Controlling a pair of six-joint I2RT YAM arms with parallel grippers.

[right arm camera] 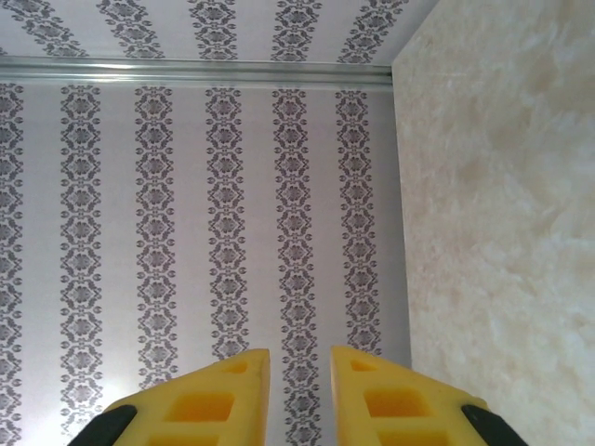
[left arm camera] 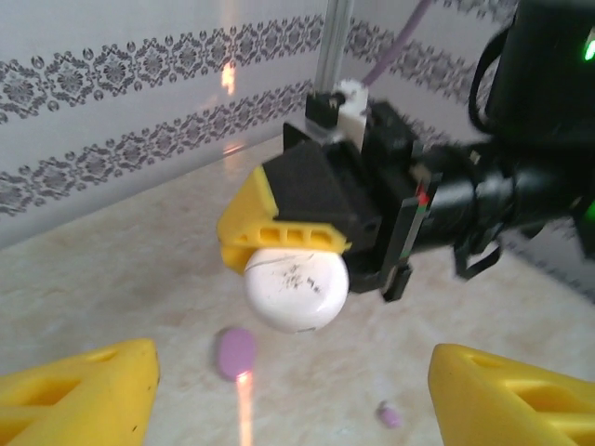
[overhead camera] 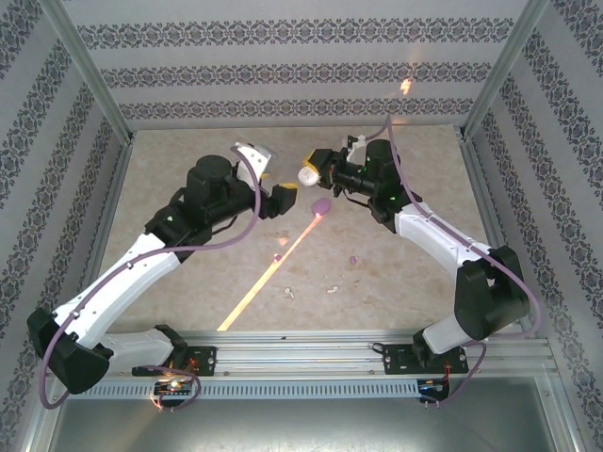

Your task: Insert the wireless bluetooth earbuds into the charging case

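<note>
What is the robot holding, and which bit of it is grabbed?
The right gripper holds the white round case by its top edge. The left gripper is open, holding nothing.

This looks like a robotics lab test cell. A left arm and a right arm are bolted to an aluminium rail at the near edge of a marble-look bench. Metal posts and patterned wallpaper panels close it in.
</note>
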